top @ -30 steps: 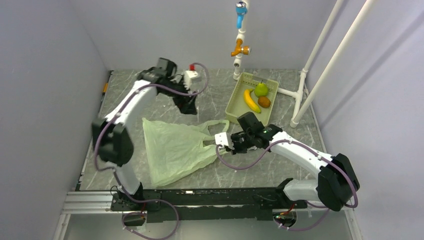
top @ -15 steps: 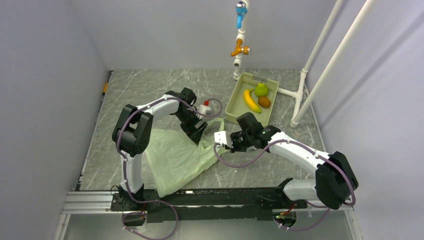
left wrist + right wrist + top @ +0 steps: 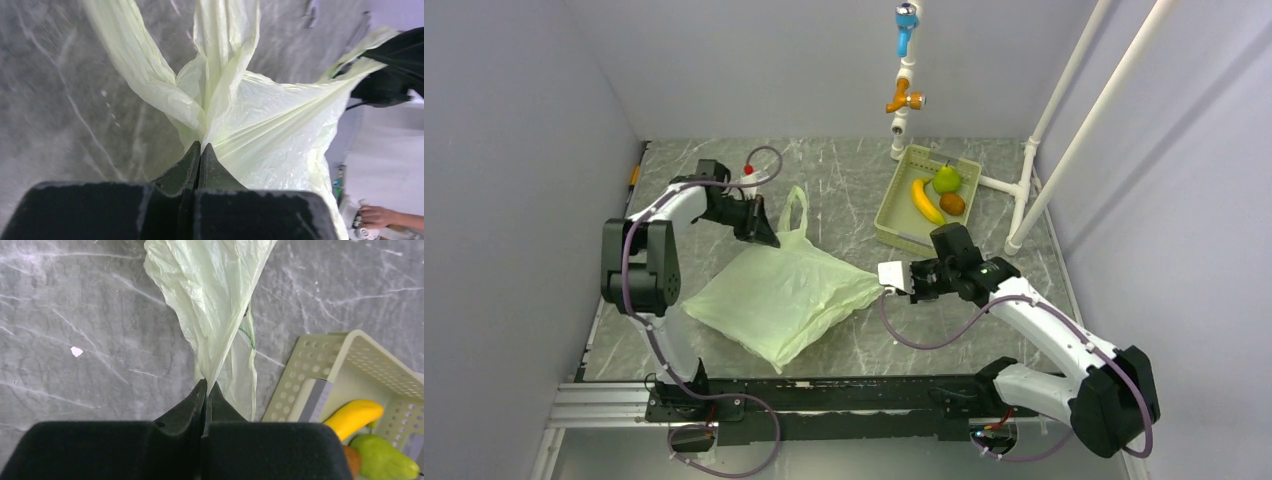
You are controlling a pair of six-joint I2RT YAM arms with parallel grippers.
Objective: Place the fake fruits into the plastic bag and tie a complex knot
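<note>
Both pincers are clamped on the thin translucent pale-green plastic bag [image 3: 784, 295], mid-table. The left gripper [image 3: 200, 150] holds the far-left handle base and the right gripper [image 3: 206, 387] the right handle. Three fake fruits [image 3: 927, 203] lie in the perforated pale-green tray [image 3: 891, 196], far right. Spread the bag gently to open its mouth and avoid tearing the film.

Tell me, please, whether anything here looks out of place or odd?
Nothing is spilled or damaged. The plastic bag is stretched taut between the left gripper and right gripper, both shut on it, while the fake fruits lie in the tray. A person's hand shows at the left wrist view's edge.
</note>
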